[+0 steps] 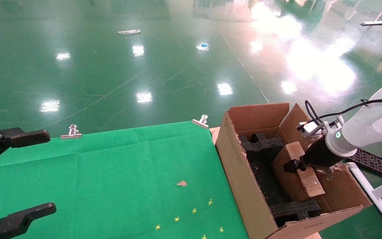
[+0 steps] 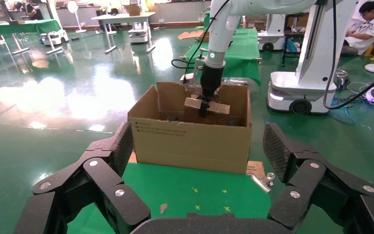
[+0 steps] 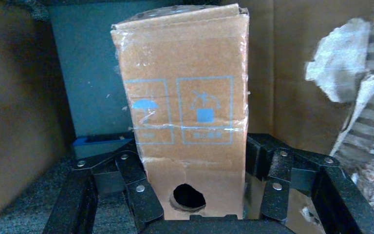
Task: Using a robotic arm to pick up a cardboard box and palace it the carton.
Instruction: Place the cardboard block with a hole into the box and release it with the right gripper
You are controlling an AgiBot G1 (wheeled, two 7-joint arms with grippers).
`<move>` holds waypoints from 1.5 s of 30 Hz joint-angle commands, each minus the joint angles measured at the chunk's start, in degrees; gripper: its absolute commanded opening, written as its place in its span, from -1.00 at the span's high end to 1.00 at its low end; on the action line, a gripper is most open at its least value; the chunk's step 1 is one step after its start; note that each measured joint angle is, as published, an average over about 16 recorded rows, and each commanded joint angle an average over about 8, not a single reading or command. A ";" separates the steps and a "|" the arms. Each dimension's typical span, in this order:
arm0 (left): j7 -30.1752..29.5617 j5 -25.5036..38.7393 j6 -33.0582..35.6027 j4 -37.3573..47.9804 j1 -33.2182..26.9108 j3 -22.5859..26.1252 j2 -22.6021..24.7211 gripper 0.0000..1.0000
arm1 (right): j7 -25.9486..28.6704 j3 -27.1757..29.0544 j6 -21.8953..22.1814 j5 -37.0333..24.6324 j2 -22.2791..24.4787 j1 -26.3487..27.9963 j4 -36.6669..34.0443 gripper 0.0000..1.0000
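The carton (image 1: 239, 169) stands open at the right end of the green table, with black foam inserts (image 1: 264, 144) inside. The white robotic arm (image 1: 366, 126) reaches into it from the right. My right gripper (image 1: 292, 165) is shut on the cardboard box (image 1: 307, 184), which sits tilted inside the carton among the foam. In the right wrist view the fingers (image 3: 141, 190) grip the sides of the taped box (image 3: 185, 73), which has blue printed symbols and a hole near its end. My left gripper (image 1: 50, 171) is open and empty at the table's left edge, facing the carton (image 2: 190, 141).
A green cloth (image 1: 128, 179) covers the table, held by metal clips (image 1: 201, 121) at its far edge. A cardboard scrap (image 1: 181, 183) and small yellow marks (image 1: 194, 210) lie on it. A black tray (image 1: 375, 162) and white frame (image 1: 376, 196) stand right of the carton.
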 commanded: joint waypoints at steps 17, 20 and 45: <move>0.03 -0.04 -0.03 0.00 -0.01 0.06 -0.02 -1.00 | -0.53 -1.25 -3.03 -1.77 -0.61 1.21 -1.85 -1.00; 0.04 -0.05 -0.03 0.00 -0.02 0.07 -0.03 -1.00 | -0.52 -1.40 -3.07 -1.98 -0.79 1.50 -1.92 -1.00; 0.08 -0.10 -0.07 0.00 -0.03 0.15 -0.06 -1.00 | -4.11 -1.10 -3.36 -1.59 -0.62 9.12 -1.62 -1.00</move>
